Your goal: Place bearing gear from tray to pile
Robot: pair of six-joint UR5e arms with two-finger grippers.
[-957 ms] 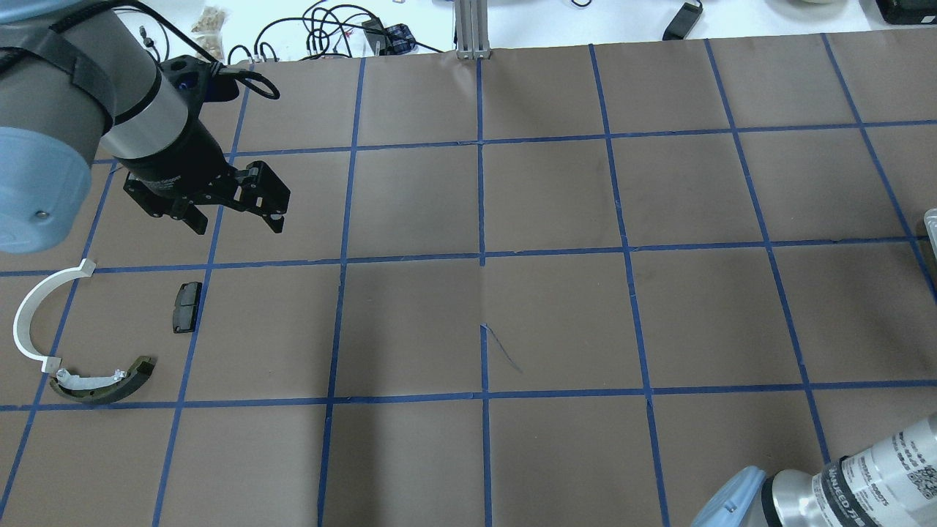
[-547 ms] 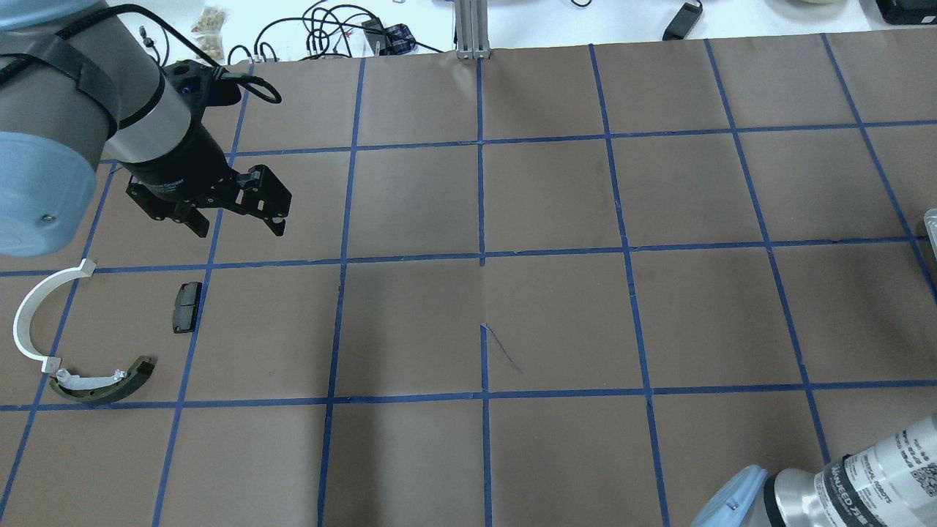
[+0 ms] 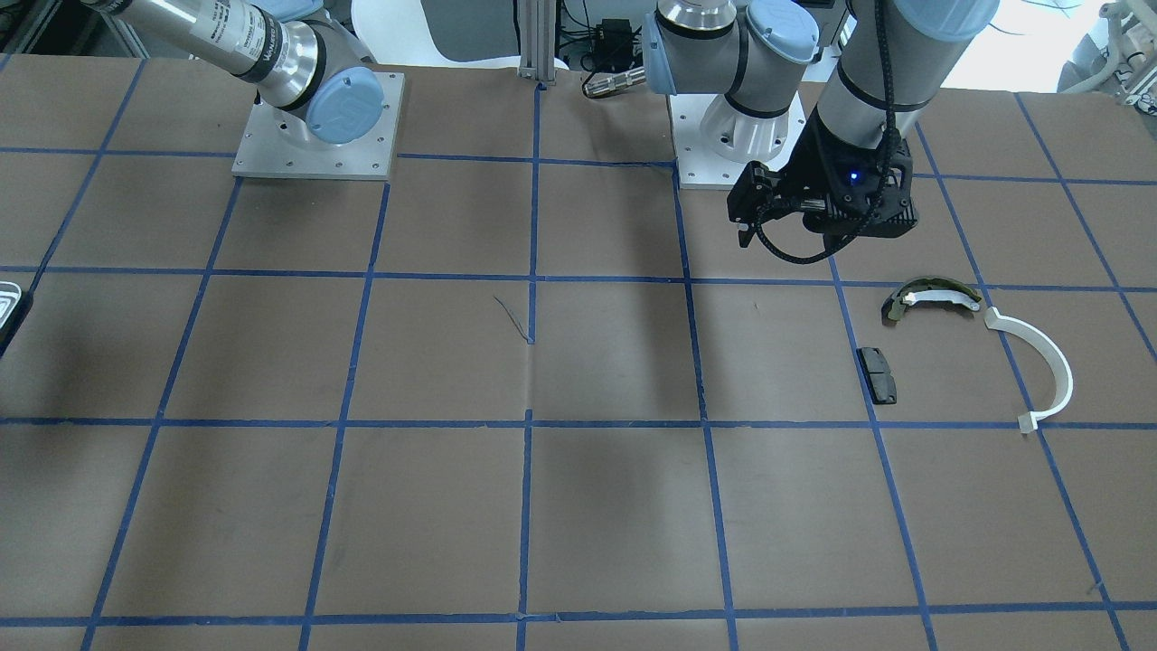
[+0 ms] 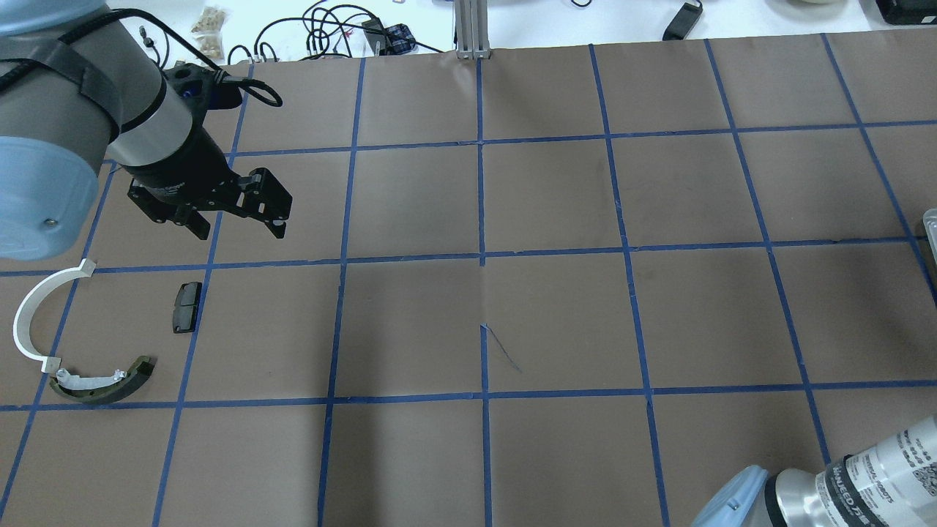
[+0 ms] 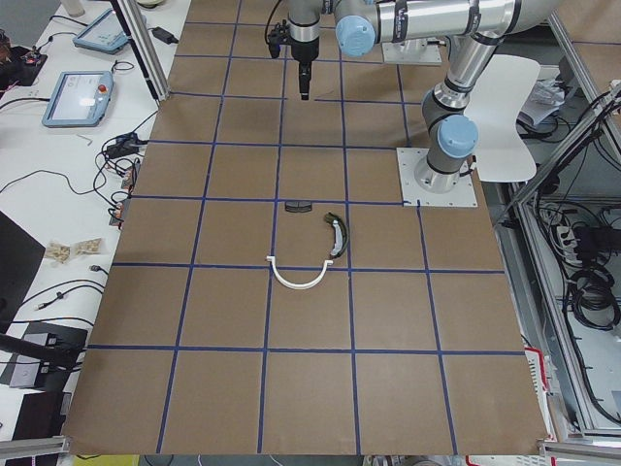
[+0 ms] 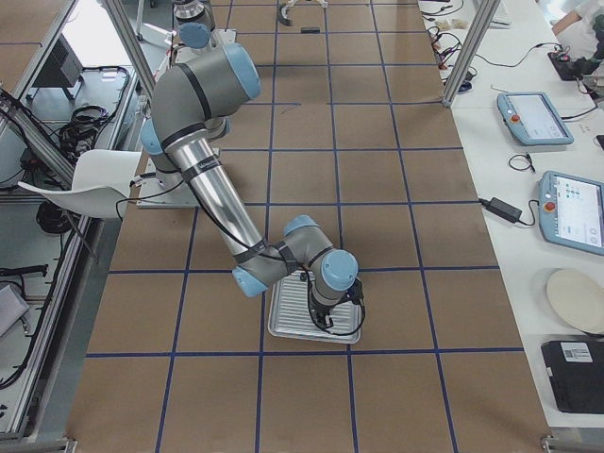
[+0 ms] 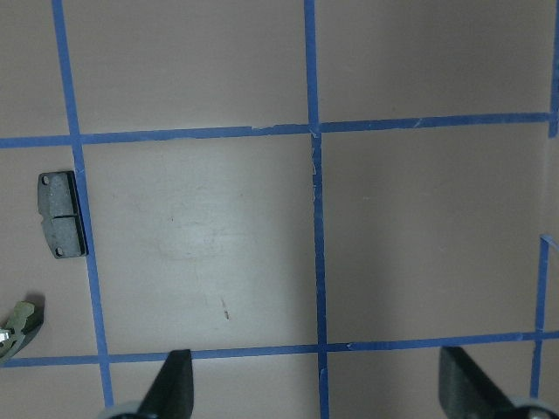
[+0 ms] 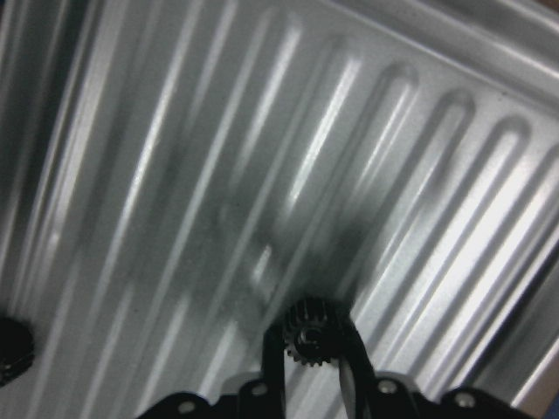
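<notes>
In the right wrist view my right gripper is shut on a small black bearing gear over the ribbed silver tray. The exterior right view shows that gripper low over the tray. The tray's rim corner shows at the overhead view's right edge. The pile lies at the left: a white half-ring, an olive-and-white shoe and a black pad. My left gripper is open and empty, above the table just beyond the pad.
A second black gear lies at the left edge of the right wrist view. Cables and an aluminium post stand at the table's far edge. The left wrist view shows the pad and brown paper with blue tape lines.
My left gripper has drifted very slightly and stays open. The pile's parts have not moved. The right arm's elbow at the bottom right shifted a little.
</notes>
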